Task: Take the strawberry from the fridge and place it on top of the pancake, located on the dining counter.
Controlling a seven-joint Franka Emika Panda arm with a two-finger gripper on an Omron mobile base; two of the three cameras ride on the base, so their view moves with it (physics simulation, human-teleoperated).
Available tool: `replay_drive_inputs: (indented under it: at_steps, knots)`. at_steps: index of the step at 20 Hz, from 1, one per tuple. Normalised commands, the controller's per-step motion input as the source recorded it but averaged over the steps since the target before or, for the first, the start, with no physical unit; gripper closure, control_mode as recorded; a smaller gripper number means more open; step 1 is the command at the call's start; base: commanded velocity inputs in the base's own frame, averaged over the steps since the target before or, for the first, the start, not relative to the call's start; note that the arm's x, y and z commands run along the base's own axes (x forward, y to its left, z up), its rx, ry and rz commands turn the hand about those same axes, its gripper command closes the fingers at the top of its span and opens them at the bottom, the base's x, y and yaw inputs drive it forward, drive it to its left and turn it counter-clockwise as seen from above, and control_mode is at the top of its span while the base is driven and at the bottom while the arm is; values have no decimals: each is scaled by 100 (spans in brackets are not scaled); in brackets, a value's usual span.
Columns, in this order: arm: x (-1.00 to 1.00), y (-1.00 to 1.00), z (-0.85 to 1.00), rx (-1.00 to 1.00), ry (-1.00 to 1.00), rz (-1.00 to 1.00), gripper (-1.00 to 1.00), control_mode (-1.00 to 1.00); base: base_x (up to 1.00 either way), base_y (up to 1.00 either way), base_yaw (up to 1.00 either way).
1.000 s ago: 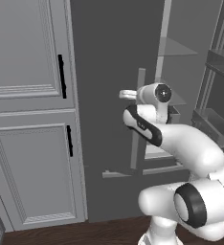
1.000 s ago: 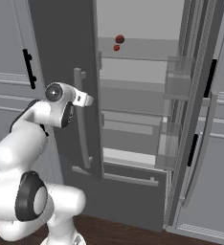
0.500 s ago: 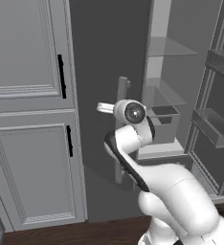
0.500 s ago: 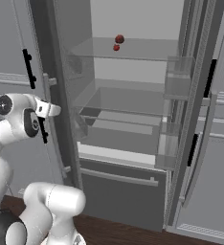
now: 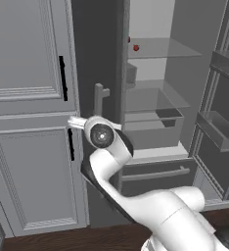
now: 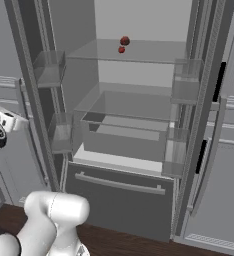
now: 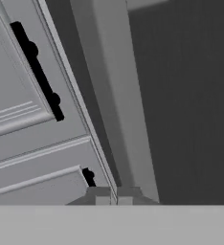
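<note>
The fridge (image 5: 150, 117) stands with both doors open, and its light grey inside (image 6: 139, 90) shows. On its top glass shelf lies the tiny red strawberry (image 6: 121, 49) (image 5: 136, 48), just in front of a larger dark red round fruit (image 6: 124, 40). My gripper (image 5: 76, 121) (image 6: 16, 120) (image 7: 113, 196) is shut with nothing in it. It is low and left of the shelves, beside the left door's pale bar handle (image 5: 101, 95) (image 7: 118, 95). The strawberry is far above and to the right of it. The pancake and the dining counter are out of view.
Pale grey panelled cabinets with black handles (image 5: 62, 78) (image 7: 37, 76) stand just left of the open left door. The right door (image 6: 214, 100) with its bins (image 5: 217, 130) juts out on the right. A drawer front (image 6: 119, 185) closes the fridge's bottom.
The left fridge door has swung wide open to the left, and my arm has swept left with it. The shelves and both red fruits now show fully.
</note>
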Motion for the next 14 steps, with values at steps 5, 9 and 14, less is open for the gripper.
replay_drive_inputs:
  at_steps: [5,9,14]
  knots:
    - [-28,100,-2,15,0,0,100,-100,0,0,0]
    - [-59,38,22,19,0,-6,100,-100,0,0,0]
    - [-97,-100,46,29,0,-7,100,-100,0,0,0]
